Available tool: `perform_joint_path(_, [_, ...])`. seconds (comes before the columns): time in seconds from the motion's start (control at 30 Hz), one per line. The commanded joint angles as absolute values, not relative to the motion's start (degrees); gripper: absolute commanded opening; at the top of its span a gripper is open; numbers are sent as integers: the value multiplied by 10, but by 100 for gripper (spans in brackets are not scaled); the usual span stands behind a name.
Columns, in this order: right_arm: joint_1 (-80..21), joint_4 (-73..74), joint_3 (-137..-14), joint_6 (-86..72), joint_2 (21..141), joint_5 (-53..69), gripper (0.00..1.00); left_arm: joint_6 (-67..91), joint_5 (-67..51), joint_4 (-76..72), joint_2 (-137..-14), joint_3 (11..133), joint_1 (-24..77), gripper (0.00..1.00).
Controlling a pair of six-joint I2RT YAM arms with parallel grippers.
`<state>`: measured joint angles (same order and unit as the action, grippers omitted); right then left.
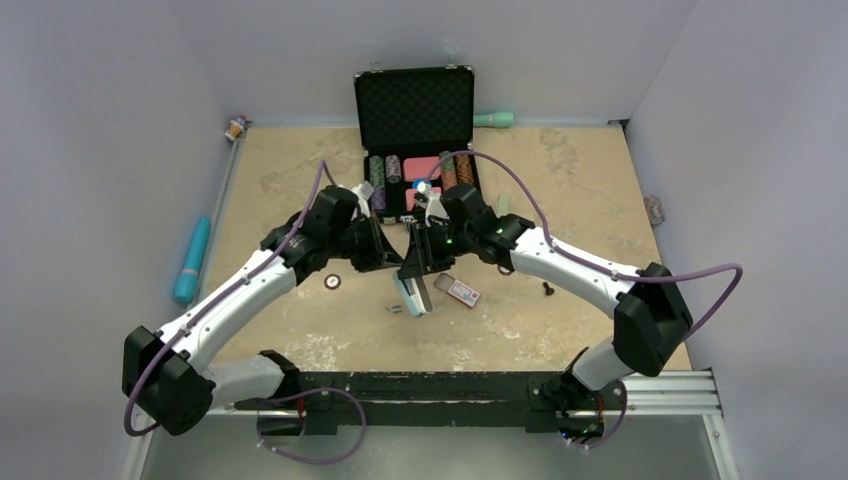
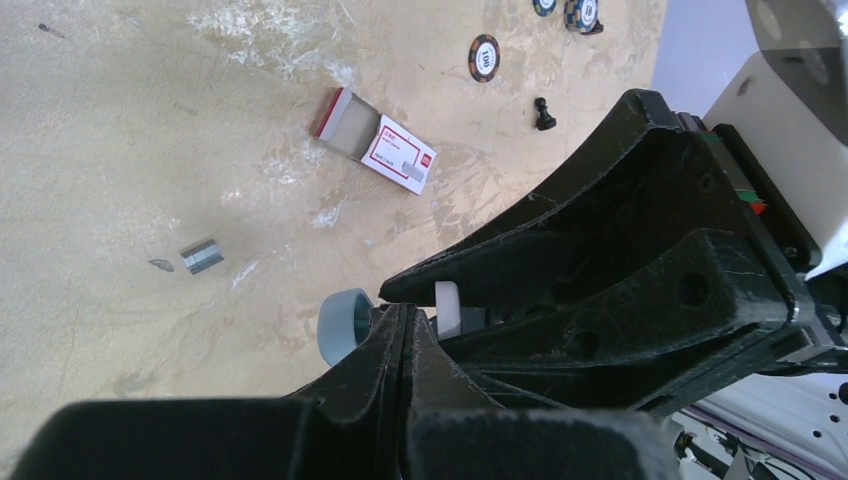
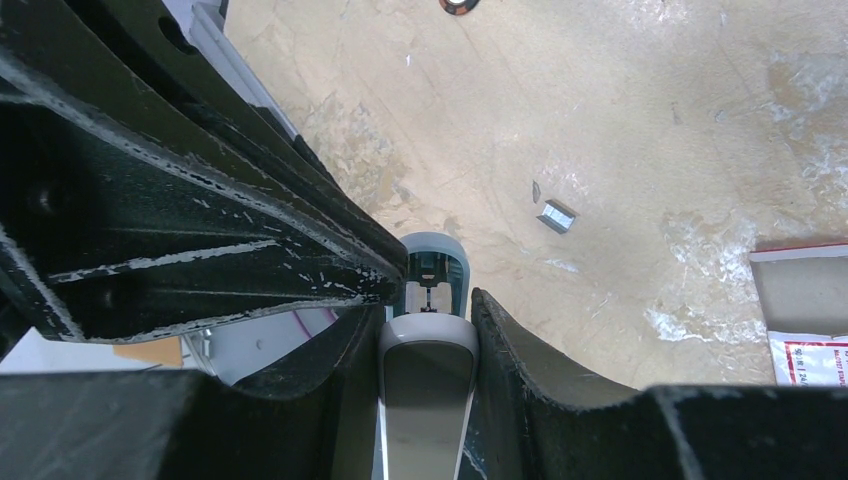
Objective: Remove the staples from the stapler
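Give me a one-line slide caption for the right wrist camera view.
Right tool grips the stapler while a short staple strip lies loose on the tabletop beyond.

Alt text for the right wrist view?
The right jaws grip a grey-and-teal plastic stapler seen end-on, with the shut black left jaws at its teal tip. Beyond, a short silvery metal staple strip lies on the beige table near a red-and-white cardboard box.

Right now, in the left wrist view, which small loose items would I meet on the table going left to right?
staples → open staple box → poker chip → small black chess pawn
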<state>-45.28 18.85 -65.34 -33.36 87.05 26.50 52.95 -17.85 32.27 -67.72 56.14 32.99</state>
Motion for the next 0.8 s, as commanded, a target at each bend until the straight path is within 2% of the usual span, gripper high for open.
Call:
perform_joint_path(0.0, [-454,164,-669,-334,857,264,0,532,-221,306,-676,597,328,0])
perform_joint_path(0.77, [-454,172,-674,-333,847,241,0,511,-226,344,-643,515,328,0])
